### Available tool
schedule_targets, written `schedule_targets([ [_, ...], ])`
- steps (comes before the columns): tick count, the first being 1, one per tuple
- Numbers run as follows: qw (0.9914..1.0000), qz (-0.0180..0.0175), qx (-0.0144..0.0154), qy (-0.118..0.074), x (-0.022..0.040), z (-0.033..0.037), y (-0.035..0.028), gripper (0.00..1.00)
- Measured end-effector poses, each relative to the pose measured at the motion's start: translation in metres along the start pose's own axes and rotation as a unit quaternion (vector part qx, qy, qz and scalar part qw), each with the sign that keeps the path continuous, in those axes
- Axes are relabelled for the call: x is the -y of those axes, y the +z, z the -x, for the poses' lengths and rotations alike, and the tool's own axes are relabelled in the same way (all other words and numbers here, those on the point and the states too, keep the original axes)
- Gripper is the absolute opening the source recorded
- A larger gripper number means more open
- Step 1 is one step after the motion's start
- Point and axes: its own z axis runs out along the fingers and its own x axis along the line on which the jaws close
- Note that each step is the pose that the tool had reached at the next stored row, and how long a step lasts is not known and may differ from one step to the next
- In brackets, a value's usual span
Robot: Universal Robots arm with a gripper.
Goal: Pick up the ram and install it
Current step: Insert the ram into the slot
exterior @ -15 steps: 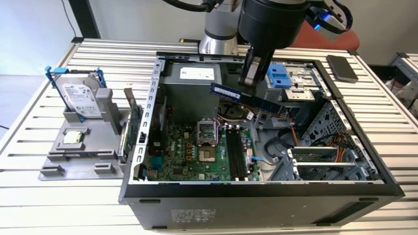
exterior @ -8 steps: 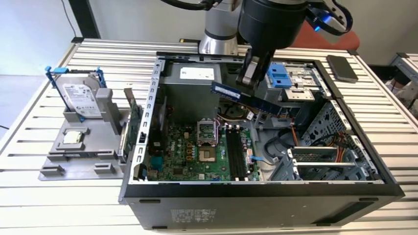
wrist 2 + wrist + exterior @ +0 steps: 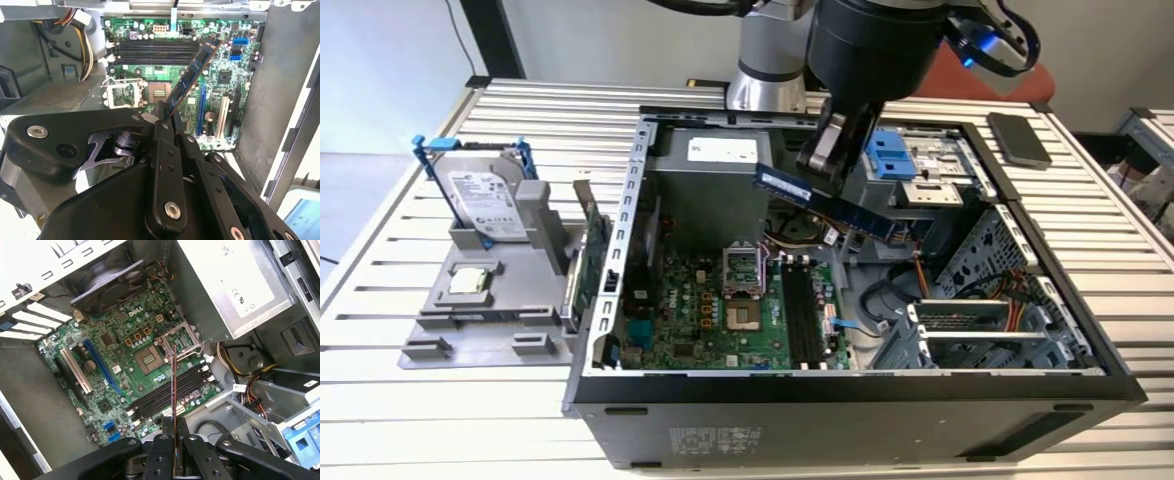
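The gripper (image 3: 827,160) is squeezed tight on the ram (image 3: 835,206) and holds it in the air over the open computer case (image 3: 854,420). The ram is a long, thin, dark blue stick. Its long side runs from the exterior view's left, dipping toward the right. In the second wrist view it pokes out toward the green board (image 3: 240,85).

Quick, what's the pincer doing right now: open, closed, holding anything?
Pincer: closed on the ram, holding it above the open computer case.
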Motion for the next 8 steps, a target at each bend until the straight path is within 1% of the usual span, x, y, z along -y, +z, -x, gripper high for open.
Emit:
schedule_targets([
  [4,0.99984,-0.0006,0.0003,0.018,0.0,0.0,0.0,0.0],
  [8,0.99936,-0.0011,0.0005,0.036,0.0,0.0,0.0001,0.0],
])
